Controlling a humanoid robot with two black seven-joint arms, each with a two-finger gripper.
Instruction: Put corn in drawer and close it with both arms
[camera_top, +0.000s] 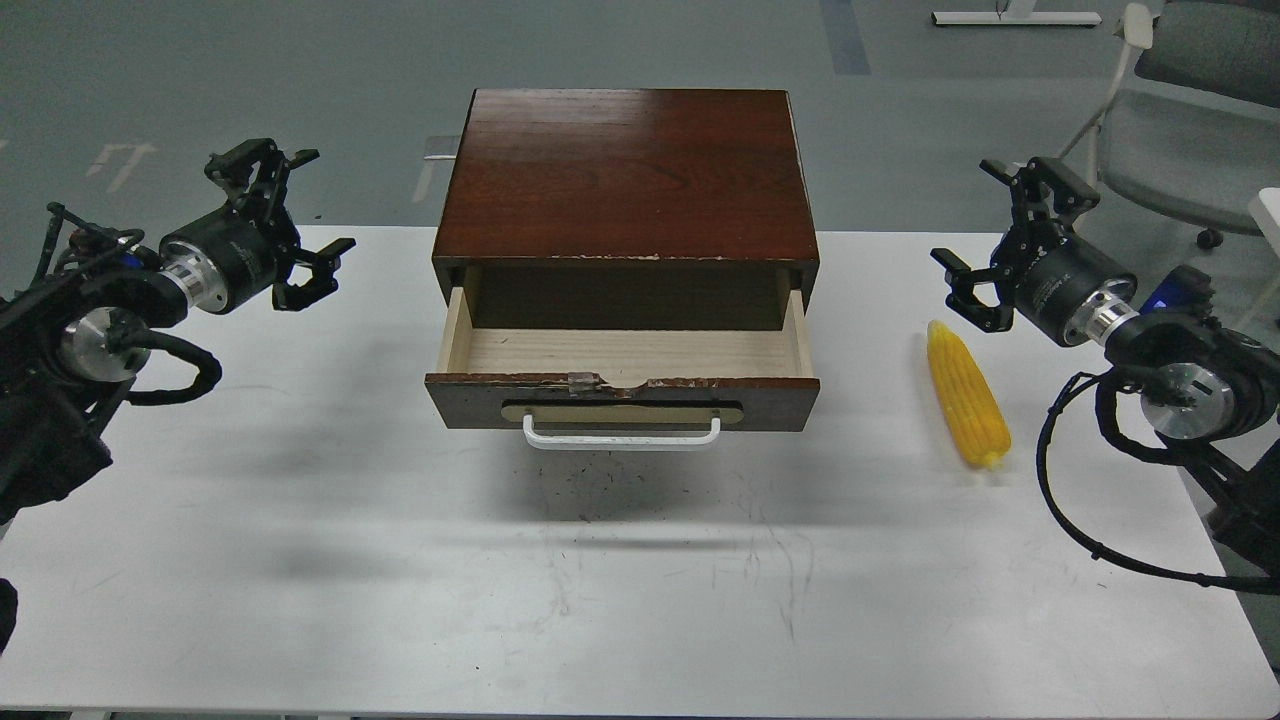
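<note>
**Status: drawer open, corn not yet loaded**

Desk (300, 560) surface is white, scuffed and carries every item in the scene. Largest item on it is the dark-brown wooden cabinet (628, 170), standing at the centre toward the far edge.

Drawer (620, 398) is pulled out toward the robot. Its pale wood interior is exposed and holds nothing. The front top edge is chipped. A white bar handle (621, 438) hangs from a brass plate on the front panel.

Left arm (110, 330) enters from the left edge and right arm (1180, 370) from the right edge. Both are held above the desk, well apart from the cabinet.

Left gripper (300, 215) has its jaws spread wide and holds nothing. Right gripper (1000, 240) likewise has its jaws spread wide and holds nothing; it hangs near the tapered far end of the cob without touching it.

Corn (967, 393) lies flat on the desk to the right of the drawer, between the drawer front corner and the right arm, pointed end away from the robot.

Progress assessment: no task step is complete. The open drawer means access is ready. Remaining steps, as judged from this layout:
1. Grasp the cob, most likely with the right gripper.
2. Place it in the drawer interior.
3. Push the drawer front shut using both arms.
</note>
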